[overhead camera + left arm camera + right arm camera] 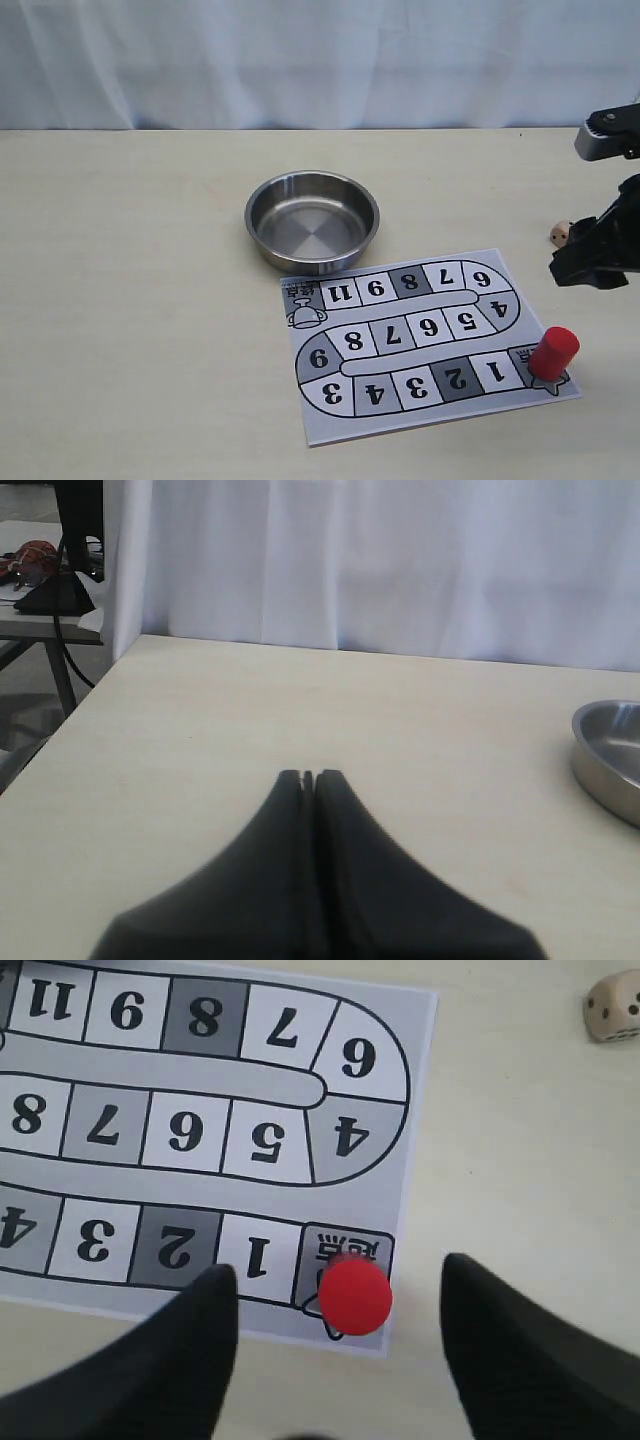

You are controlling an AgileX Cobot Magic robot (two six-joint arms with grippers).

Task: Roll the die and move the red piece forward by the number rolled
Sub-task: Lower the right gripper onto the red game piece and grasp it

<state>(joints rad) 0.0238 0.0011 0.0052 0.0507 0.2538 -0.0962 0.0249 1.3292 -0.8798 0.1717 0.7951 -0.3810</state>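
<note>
Wide pale table (130,300), smooth and matte, with plenty of bare room on the left. The flat paper board (400,335), a winding track of grey and white squares, lies just beside the round brushed-steel bowl (312,178). The right gripper (338,1272) hangs over the board's corner, black fingers spread and empty. The left gripper (308,776) is pressed closed, holding nothing. The glossy red piece (553,352) stands upright on the start square beside 1. The tiny tan die (559,234), round-cornered, rests on bare table off the board's edge.

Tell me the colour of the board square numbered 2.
The square is dark grey, clearest in the right wrist view.
</note>
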